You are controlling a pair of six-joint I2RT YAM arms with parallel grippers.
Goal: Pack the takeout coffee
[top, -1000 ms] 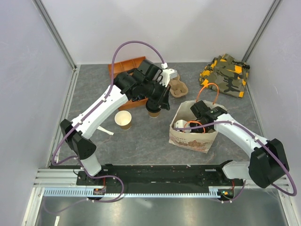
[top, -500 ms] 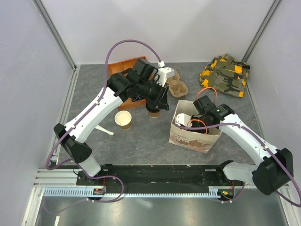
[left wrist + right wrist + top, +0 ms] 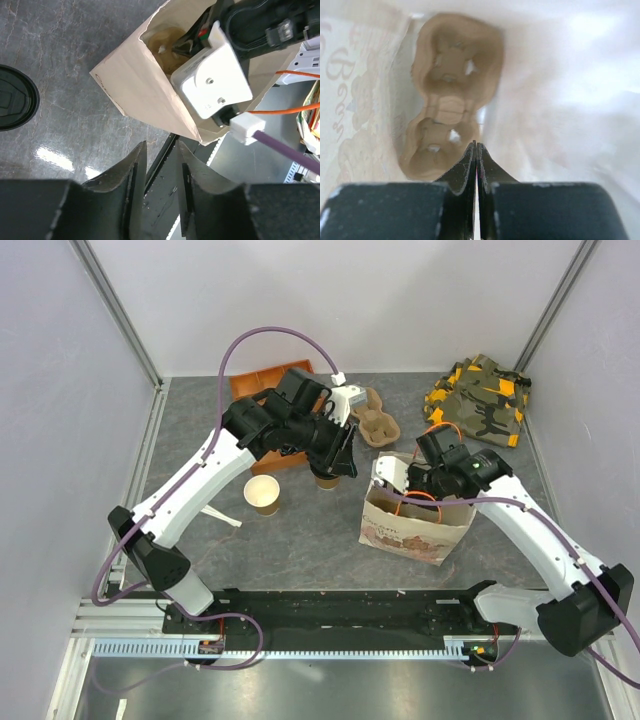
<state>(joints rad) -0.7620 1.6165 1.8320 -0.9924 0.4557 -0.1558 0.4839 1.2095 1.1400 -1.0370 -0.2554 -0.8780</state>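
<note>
The takeout coffee [image 3: 322, 481], a tan cup with a black lid [image 3: 14, 98], stands on the table left of the paper bag [image 3: 415, 515]. My left gripper [image 3: 343, 453] hovers just above and to the right of the cup. It is open [image 3: 161, 150] with nothing between its fingers, which point toward the bag's mouth [image 3: 150, 80]. My right gripper [image 3: 408, 478] sits at the bag's upper rim with its fingers pressed shut [image 3: 476, 146]. I cannot tell whether paper is pinched between them. The pulp cup carrier [image 3: 451, 100] shows blurred beyond them.
A lidless tan cup [image 3: 263, 494] stands left of the coffee. The cup carrier [image 3: 378, 425] lies behind the bag, next to an orange-brown tray [image 3: 262, 385]. A camouflage cloth [image 3: 480, 398] lies at the back right. Walls close in on three sides.
My left gripper has opened and drawn back a little. My right arm has risen and moved from deep in the bag to its rim.
</note>
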